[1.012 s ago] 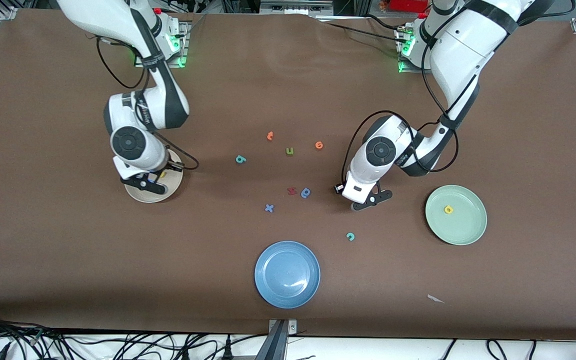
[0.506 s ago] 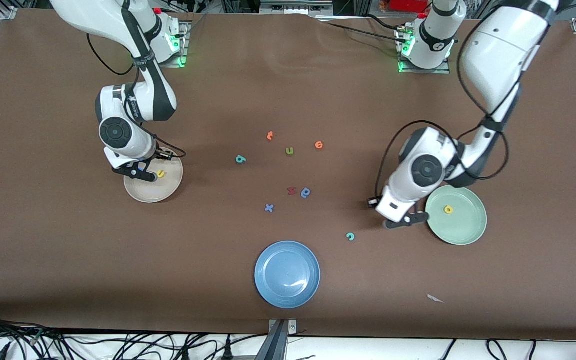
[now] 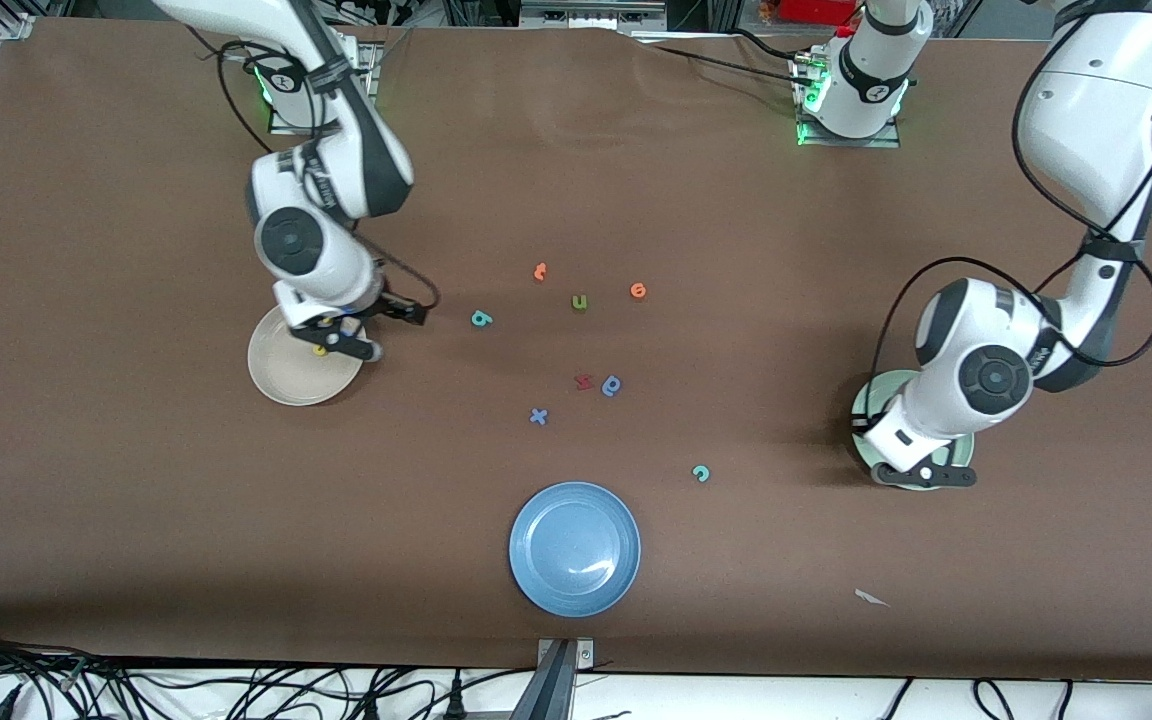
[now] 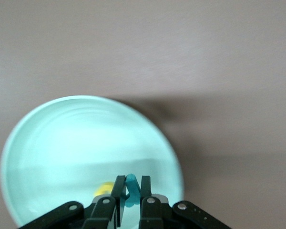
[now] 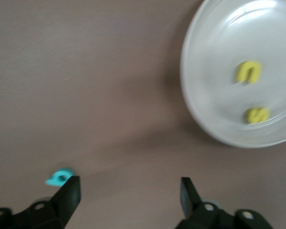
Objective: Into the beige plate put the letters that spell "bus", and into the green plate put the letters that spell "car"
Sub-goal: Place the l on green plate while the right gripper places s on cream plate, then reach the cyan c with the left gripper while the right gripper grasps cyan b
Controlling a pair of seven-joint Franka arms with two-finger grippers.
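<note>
The left hand [image 4: 131,191], clamped on a teal letter [image 4: 131,187], hangs over the green plate [image 4: 62,143] that holds a yellow letter [image 4: 104,188], while the right hand [image 5: 128,193], fingers apart, hovers at the beige plate [image 5: 214,129] holding the yellow "u" [image 5: 249,71] and "s" [image 5: 256,115].

A blue plate [image 3: 574,549] sits at the brown table's [image 3: 136,500] near edge; orange letters [image 3: 539,271], an olive "u" [image 3: 579,302] and a blue "x" [image 3: 538,416] lie scattered mid-table.
</note>
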